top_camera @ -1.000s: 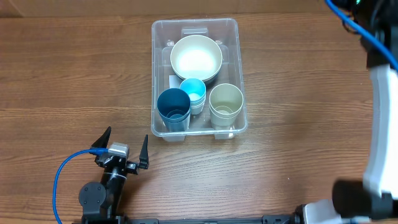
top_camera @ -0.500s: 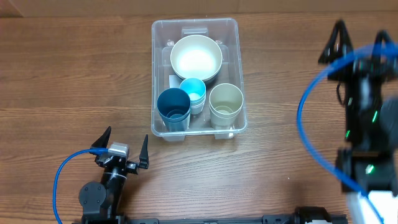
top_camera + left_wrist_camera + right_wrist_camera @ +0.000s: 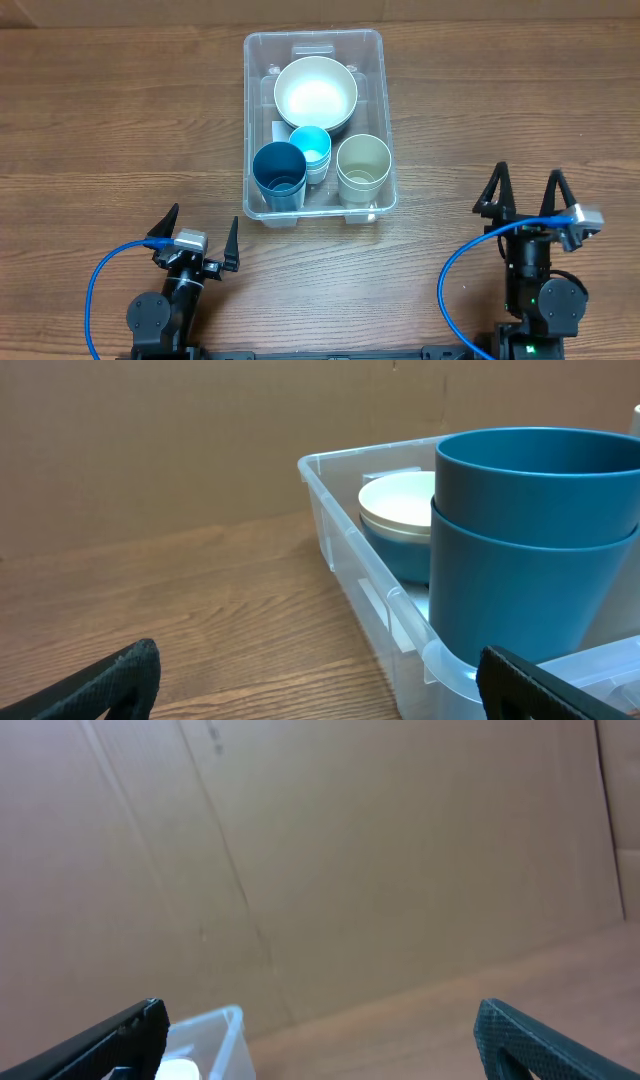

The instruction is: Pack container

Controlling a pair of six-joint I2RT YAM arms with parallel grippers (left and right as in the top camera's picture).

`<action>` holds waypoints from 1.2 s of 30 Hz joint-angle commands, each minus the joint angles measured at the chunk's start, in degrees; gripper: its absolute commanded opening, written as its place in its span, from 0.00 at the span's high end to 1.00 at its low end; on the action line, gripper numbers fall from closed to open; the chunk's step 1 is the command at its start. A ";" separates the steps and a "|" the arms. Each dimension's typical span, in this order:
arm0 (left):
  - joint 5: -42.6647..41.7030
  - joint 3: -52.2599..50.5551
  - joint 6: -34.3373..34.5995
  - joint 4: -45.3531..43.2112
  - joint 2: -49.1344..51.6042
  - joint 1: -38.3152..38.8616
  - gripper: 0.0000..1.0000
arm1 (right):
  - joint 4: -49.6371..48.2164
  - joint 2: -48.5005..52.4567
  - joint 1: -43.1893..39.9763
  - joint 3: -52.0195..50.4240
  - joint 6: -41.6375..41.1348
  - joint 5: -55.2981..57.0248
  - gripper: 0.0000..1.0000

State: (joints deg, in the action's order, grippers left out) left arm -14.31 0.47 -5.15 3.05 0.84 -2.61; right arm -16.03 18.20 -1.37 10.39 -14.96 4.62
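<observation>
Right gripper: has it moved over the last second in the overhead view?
Yes. The right gripper moved down-frame and slightly left, from level with the container's far end to about level with its near wall, right of it.

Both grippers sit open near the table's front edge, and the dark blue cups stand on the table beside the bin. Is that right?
Not quite. The dark blue cups stand inside the container, in its near-left corner, not on the table beside it; the overhead view shows this. The rest holds: the left gripper and the right gripper are both open near the front edge.
</observation>
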 commanded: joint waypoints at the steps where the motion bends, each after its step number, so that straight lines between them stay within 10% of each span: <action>1: 0.28 -0.22 -1.49 0.00 -0.59 0.39 0.00 | 2.91 -2.86 0.13 -2.97 -0.28 -1.44 0.00; 17: 0.28 -0.22 -1.49 0.00 -0.59 0.39 0.00 | 21.03 -18.03 0.13 -9.94 -0.02 -4.33 0.00; 36: 0.28 -0.22 -1.49 0.00 -0.59 0.39 0.00 | 20.87 -18.03 0.13 -9.94 0.13 -5.31 0.00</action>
State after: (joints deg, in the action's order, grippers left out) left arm -14.31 0.47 -5.15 3.05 0.84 -2.61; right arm 5.15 0.84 -1.37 1.06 -14.96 -0.21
